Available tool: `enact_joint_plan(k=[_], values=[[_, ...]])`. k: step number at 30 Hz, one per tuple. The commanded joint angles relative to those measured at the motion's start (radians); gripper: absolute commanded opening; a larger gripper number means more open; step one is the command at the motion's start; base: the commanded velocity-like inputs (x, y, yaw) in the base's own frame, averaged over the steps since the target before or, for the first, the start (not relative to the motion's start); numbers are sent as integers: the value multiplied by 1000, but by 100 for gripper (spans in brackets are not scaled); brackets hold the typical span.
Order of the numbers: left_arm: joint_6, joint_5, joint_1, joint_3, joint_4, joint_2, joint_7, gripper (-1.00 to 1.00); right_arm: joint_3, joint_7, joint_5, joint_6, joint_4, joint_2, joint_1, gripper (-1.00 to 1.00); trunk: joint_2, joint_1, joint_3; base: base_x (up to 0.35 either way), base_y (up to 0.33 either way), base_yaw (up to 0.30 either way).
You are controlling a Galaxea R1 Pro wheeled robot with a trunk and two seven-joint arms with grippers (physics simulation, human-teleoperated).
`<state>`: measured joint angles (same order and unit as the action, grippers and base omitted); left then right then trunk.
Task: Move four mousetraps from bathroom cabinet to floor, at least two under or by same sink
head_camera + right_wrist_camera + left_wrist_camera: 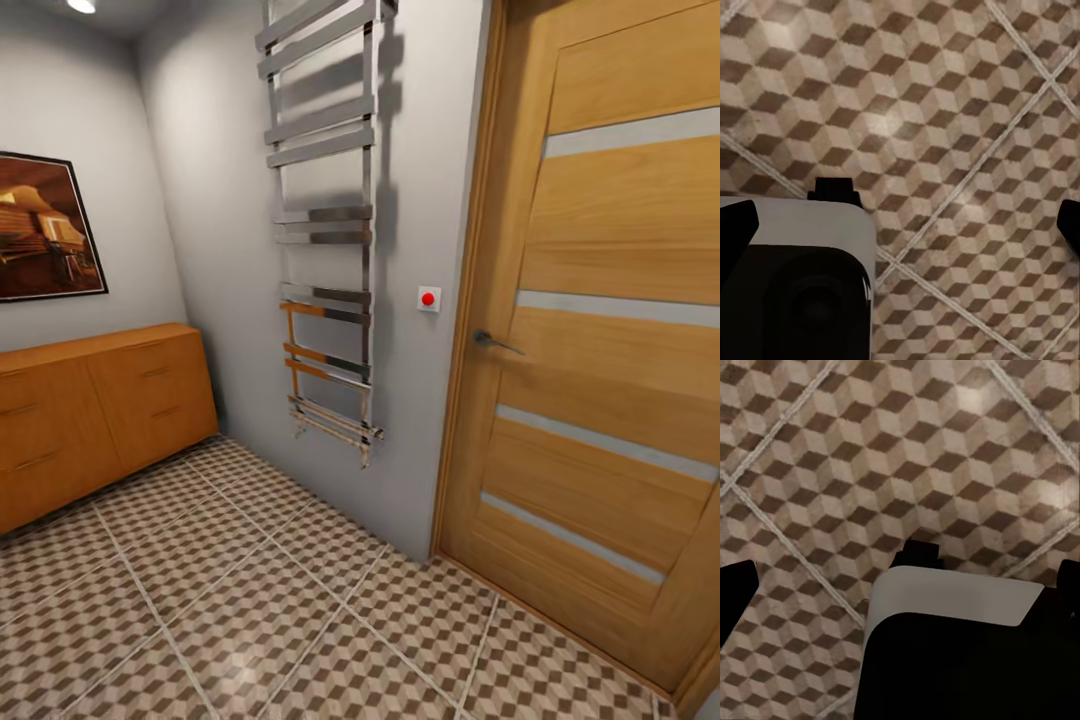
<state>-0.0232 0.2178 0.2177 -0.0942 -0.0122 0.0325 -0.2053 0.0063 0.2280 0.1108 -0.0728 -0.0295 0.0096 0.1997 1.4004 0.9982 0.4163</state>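
Both tools spread apart, empty, over bathroom floor [250,620] — cabinet [100,410] drawers closed, no mousetraps out yet — barely begun.

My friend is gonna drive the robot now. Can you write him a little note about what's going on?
Left pincer: open, holding nothing, hanging over the bathroom floor.
Right pincer: open, holding nothing, also over the tiles.
Cabinet: at the left wall, drawers shut.
Door: ahead on the right, closed.
Done: no mousetraps picked up or on the floor that I can see.
Left: roll to the cabinet, open it, take out four mousetraps, put them on the floor, two by the sink.
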Motion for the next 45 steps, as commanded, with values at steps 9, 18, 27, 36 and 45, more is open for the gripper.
enact_joint_plan(k=[9, 18, 27, 36, 45], values=[[-5, 10, 0, -9, -1, 0, -4, 100, 0, 5, 11, -4, -3, 1, 1, 100, 1, 0, 1, 0, 0, 269], [-6, 12, 0, -7, 2, 4, -3, 100, 0, 6, 11, -4, -3, 1, 1, 100, 1, 0, 1, 0, 0, 270], [-6, 11, 0, -8, 2, 13, -3, 100, 0, 6, 12, -4, -3, 1, 1, 100, 1, 0, 1, 0, 0, 270], [-3, 11, 1, -8, 1, 15, -3, 100, 0, 7, 12, -3, -3, 1, 1, 100, 1, 0, 1, 0, 0, 270], [-2, 12, 1, -8, 1, 15, -3, 100, 0, 6, 12, -3, -3, 1, 1, 100, 1, 0, 1, 0, 0, 270]])
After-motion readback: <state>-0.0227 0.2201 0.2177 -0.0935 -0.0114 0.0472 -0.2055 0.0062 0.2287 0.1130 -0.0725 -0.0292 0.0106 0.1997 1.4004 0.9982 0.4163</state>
